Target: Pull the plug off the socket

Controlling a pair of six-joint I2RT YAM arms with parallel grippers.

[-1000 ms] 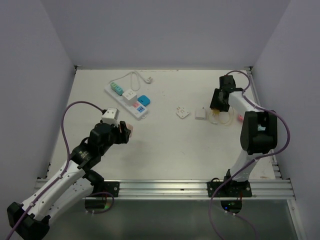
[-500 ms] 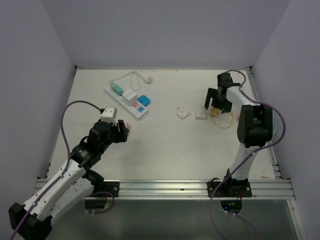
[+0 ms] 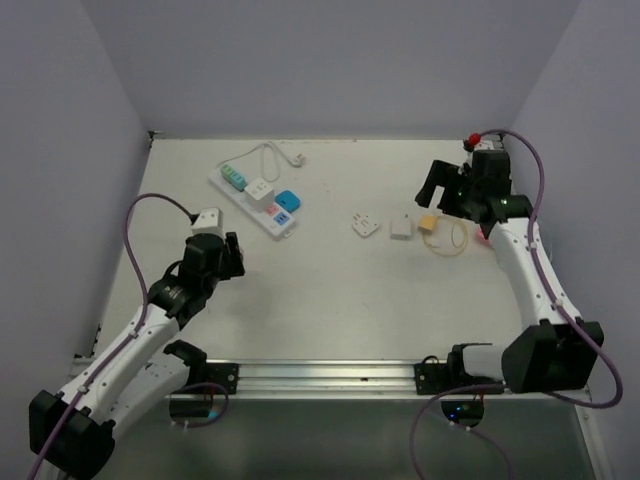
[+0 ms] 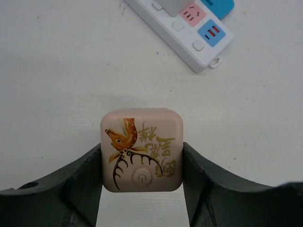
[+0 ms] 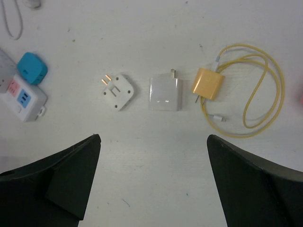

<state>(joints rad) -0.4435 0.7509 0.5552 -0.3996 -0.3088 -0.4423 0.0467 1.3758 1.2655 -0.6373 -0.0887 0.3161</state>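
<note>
left end effector (image 4: 142, 163) clenched on pink plug (image 4: 142, 149), clear of socket (image 4: 189, 28) at far-left bench (image 3: 330, 290) | right end effector (image 5: 151, 142) released | handling: likely light, rigid, glossy; best gripped by flat sides

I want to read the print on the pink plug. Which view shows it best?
Left wrist: the pink plug sits close up in the left gripper, deer print facing the camera. The top view hides it behind that gripper; the right wrist view misses it.

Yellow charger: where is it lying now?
The yellow charger lies on the table's right side in the top view, right of the white charger, its cable looped alongside.
</note>
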